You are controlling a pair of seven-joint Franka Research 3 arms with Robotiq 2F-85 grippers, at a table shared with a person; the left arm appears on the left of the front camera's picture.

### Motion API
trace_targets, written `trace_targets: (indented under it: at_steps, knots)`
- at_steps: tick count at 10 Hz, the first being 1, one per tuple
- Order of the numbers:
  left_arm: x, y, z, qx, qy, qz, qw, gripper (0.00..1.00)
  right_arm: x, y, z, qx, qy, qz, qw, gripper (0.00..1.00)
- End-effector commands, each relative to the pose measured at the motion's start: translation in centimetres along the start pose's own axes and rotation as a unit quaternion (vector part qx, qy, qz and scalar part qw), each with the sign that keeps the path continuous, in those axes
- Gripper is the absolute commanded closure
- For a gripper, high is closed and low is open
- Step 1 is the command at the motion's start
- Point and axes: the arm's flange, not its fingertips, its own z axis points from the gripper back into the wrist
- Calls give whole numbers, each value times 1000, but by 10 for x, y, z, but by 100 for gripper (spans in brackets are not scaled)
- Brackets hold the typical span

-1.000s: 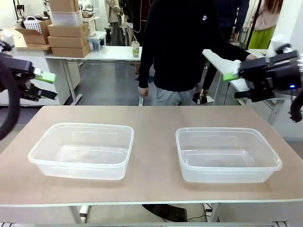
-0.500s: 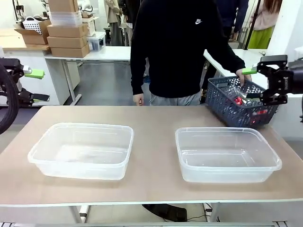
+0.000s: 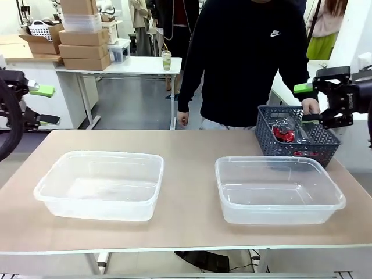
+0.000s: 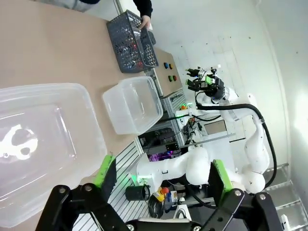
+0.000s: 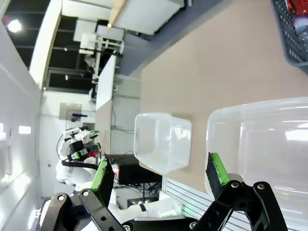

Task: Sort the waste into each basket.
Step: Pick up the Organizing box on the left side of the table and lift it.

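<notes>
Starting at the far left edge, you find the left gripper raised above and beyond the bench, with its green-padded fingers spread apart and nothing between them. The left wrist view confirms this: both fingers rise from the bottom edge with open space between them.

Moving right, you see the left basket, a clear tub standing on the left half of the bench. No waste shows inside it. The right basket, a matching clear tub, stands on the right half, well apart from the first, and also shows no contents.

Behind the bench, a person in a dark top stands at the far side, right of centre. One hand hangs by the far edge. The other hand grips the far rim of a dark grey slotted crate, which sits at the far right of the bench, just beyond the right basket.

The waste is in this crate: you can make out crumpled red wrappers and some clear plastic, but the remaining items are too small to identify.

At the far right, the right gripper hangs above the crate's right end, close to the person's hand. Its fingers stand apart and hold nothing; the right wrist view shows the same separation between the pads.
</notes>
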Motion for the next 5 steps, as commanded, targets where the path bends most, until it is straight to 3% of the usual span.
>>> trace_targets:
  at_steps: [1, 2, 3, 4, 5]
  knots:
    - [2, -4, -3, 73, 71, -28, 994, 0, 0, 34, -56, -44, 56, 20, 997, 0]
    - [-1, -5, 6, 229, 146, -53, 961, 0, -12, 79, -133, -114, 92, 40, 988, 0]
    - [-5, -6, 14, 313, 182, -53, 930, 0, -36, 108, -200, -181, 132, 72, 972, 0]
    - [-12, -7, 18, 349, 208, -56, 912, 0, -62, 120, -250, -212, 178, 113, 954, 0]
    - [-22, -5, 18, 368, 245, -65, 895, 0, -83, 124, -276, -232, 197, 165, 938, 0]
